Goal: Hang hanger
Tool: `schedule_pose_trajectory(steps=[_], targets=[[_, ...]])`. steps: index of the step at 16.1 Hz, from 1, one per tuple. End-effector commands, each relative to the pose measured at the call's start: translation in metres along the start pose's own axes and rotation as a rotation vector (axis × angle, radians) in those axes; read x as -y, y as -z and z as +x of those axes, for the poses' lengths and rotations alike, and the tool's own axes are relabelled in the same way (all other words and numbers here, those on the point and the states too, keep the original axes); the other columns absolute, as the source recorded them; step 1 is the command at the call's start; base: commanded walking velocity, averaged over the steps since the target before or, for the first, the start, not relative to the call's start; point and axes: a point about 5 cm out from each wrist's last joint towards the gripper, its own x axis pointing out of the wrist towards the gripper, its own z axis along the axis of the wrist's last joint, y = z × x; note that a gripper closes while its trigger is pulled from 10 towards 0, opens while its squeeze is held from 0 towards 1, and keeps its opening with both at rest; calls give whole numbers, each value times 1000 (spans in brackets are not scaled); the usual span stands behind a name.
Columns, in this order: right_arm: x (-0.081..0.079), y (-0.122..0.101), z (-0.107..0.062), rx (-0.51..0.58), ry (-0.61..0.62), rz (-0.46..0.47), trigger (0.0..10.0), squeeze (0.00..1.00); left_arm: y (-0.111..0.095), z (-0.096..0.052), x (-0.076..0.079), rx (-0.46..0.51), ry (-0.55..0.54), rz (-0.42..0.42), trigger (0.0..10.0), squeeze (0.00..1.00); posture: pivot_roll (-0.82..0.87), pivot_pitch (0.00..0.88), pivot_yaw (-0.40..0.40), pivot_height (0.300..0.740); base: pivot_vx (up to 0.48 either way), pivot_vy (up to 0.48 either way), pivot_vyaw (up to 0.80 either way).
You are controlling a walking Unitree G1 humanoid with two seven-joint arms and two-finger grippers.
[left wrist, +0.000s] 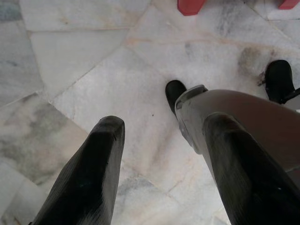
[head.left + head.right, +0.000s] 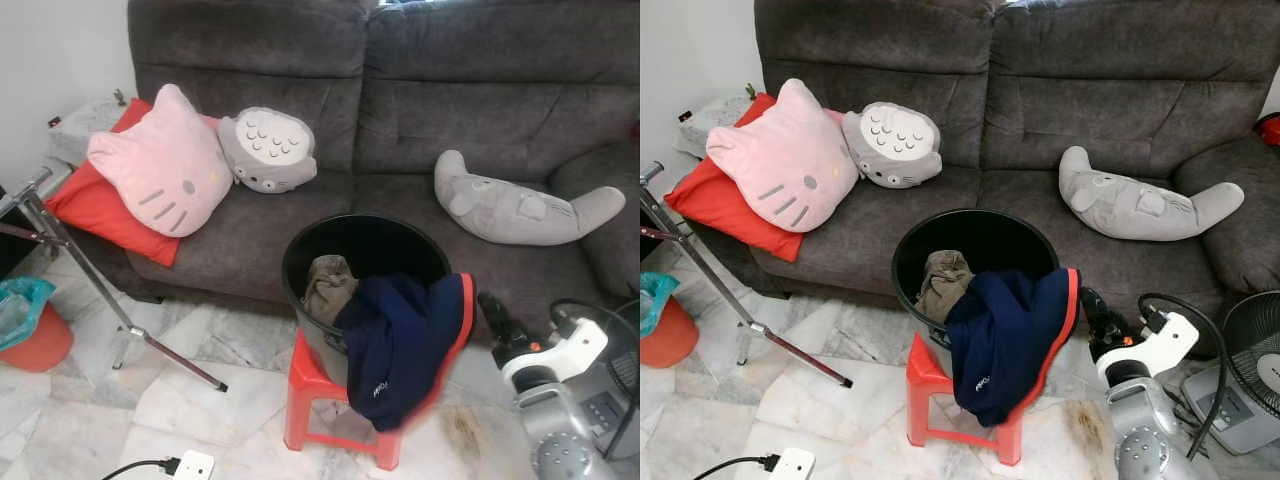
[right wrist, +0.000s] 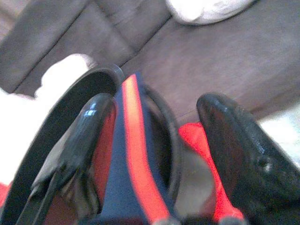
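A dark grey sofa [image 2: 400,110] runs across the top of the head views above a pale marble tile floor [image 2: 90,400], with a pink cat-face cushion [image 2: 160,160] on a red cushion [image 2: 95,205] at upper left, a grey round plush [image 2: 268,148] beside it and a long grey seal plush [image 2: 520,205] at right. In the centre a black bucket [image 2: 365,240] stands on a red plastic stool [image 2: 315,395]; a navy garment with a red edge [image 2: 400,340] hangs over its front rim, and a brownish cloth [image 2: 328,285] lies inside. The right gripper [image 2: 1095,315], at lower right, sits just beside the garment's red edge, its fingers [image 3: 234,145] spread apart and holding nothing — the bucket rim shows between them. The left gripper [image 1: 159,173] points down at bare tile with its fingers parted, a robot foot [image 1: 176,91] below. Open floor lies at lower left, bounded by a metal stand leg [image 2: 100,300], a red pail [image 2: 35,340] at the left edge and the left arm's white wrist bracket [image 2: 192,466] at the bottom. A fan [image 2: 1255,355] is cut off at the right edge. I cannot make out a hanger anywhere; the bucket's depths are dark
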Motion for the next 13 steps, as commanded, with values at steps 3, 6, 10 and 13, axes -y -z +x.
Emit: schedule_pose_trajectory(steps=[3, 6, 10, 13], targets=[[0, 7, -3, -40, -61, 31, 10000, 1000, 1, 0, 0, -6, -1, -5, 10000, 0, -124, 0, 44, 740, 0, 0, 0], [-2, 21, -3, -85, -104, 52, 10000, 1000, -2, 0, 0, 4, 2, -9, 10000, 0, -115, 0, 43, 740, 0, 0, 0], [12, 27, 3, -128, -58, 23, 10000, 1000, -4, 1, -1, 10, 1, -9, 10000, 0, -113, 0, 49, 740, 0, 0, 0], [14, 31, 7, -146, -78, 7, 10000, 0, -5, 1, -2, 13, -2, -11, 10000, 0, -103, 0, 50, 740, 0, 0, 0]])
